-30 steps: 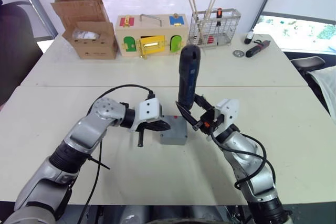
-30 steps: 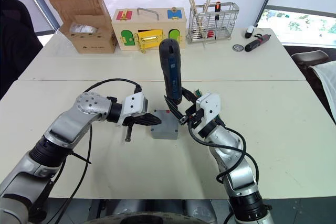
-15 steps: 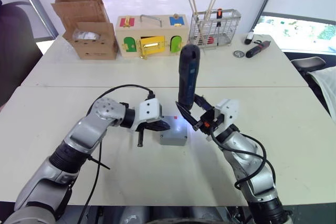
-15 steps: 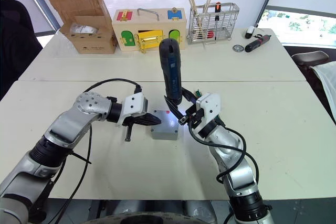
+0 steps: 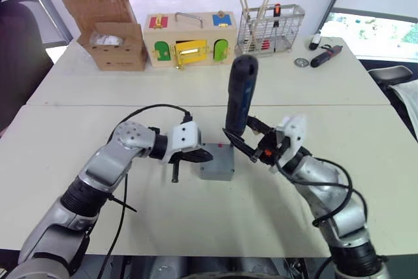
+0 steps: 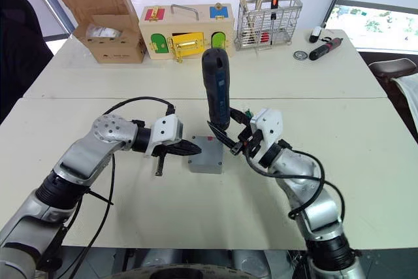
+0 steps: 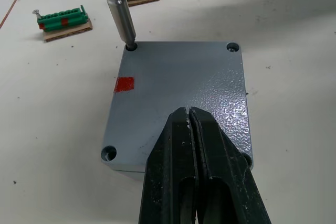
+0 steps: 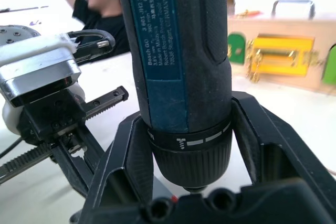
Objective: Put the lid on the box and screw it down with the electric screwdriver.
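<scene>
The work surface is a pale table (image 5: 98, 213), with a cardboard box (image 5: 110, 27), a wooden latch box (image 5: 189, 38) and a wire rack (image 5: 271, 29) along its far edge. Near the middle sits the box (image 5: 217, 163) with the lid (image 7: 178, 95) already seated on it. The left gripper (image 7: 190, 124) has its fingers pressed together, tips resting on the lid's left edge. The right gripper (image 5: 251, 148) clamps the electric screwdriver (image 5: 239, 95) upright, bit down in the corner hole beside the red mark (image 7: 124, 84). Lid placement appears complete; screwing has stopped at this one corner. The other three visible holes look empty, though their depth is hard to read.
</scene>
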